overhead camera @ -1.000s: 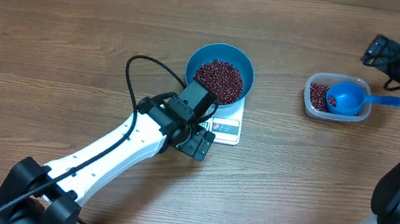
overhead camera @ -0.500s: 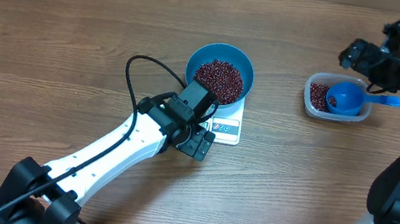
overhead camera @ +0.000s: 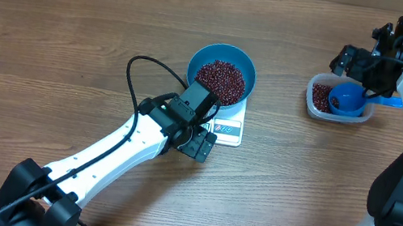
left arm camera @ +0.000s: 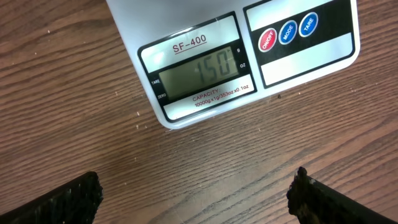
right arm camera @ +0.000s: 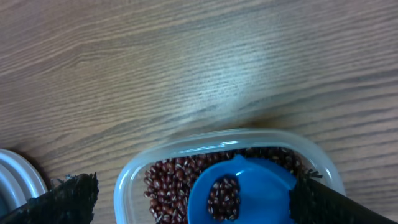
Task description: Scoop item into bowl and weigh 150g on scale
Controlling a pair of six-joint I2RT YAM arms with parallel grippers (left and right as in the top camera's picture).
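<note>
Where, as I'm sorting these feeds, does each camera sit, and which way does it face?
Overhead: fixed above the table, looking down; both arms show, left gripper by the scale, right gripper by the tub.
Left wrist: on the left arm, facing down at the scale's display; its open fingers in the lower corners.
Right wrist: on the right arm, facing down into the tub of beans with the scoop; fingers likewise.
Shared: the scale, in overhead and left wrist.

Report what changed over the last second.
The right gripper swung inward toward the middle of the table and now hangs over the clear tub where the blue scoop lies, its fingers open and empty. Nothing was grasped or released. The left gripper, bowl, beans, scale, tub and scoop stayed put.
</note>
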